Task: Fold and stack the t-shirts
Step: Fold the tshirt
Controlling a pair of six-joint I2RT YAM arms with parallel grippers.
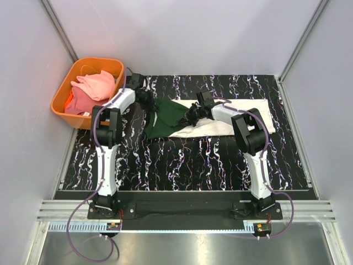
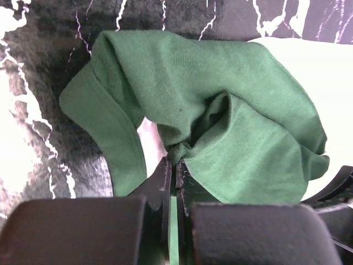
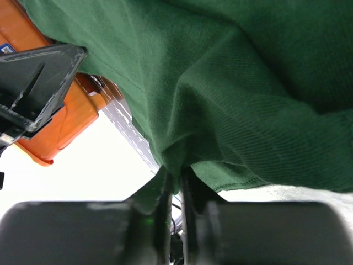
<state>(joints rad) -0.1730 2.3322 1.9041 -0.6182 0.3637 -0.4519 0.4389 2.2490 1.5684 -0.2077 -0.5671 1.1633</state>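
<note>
The left fingers (image 2: pixel 174 168) are pinched shut on a fold of dark green cloth; their tips meet with only fabric between them. From there the dark green sleeve (image 2: pixel 220 127) bunches up and away toward 12 and 2 o'clock in the left wrist view. The right fingers (image 3: pixel 175 179) are likewise clamped on a green edge, and the cloth drapes above them from 11 round to 3 o'clock. From above, the two pairs of fingers sit near each other, left at 9 o'clock of the sleeve and right at 3 o'clock, so both hold the same rumpled end. The rest of that garment, the cream tee (image 1: pixel 242 113), lies as a long pale band on the black marbled worktop (image 1: pixel 182 160), running from the right fingers toward 3 o'clock. It sits in the far half of the worktop, around 12 to 2 o'clock from its middle. Whether that band is already doubled over I cannot tell. At 10 o'clock, off the worktop's far left corner, the orange basket (image 1: pixel 59 95) holds a pink tee (image 1: pixel 98 84) and a coral tee (image 1: pixel 76 103), both loosely heaped. As I judge it, the task is early: this first tee is mid-fold at the sleeve, no finished folded shirt or stack shows anywhere, and the basket's tees are not yet dealt with.
</note>
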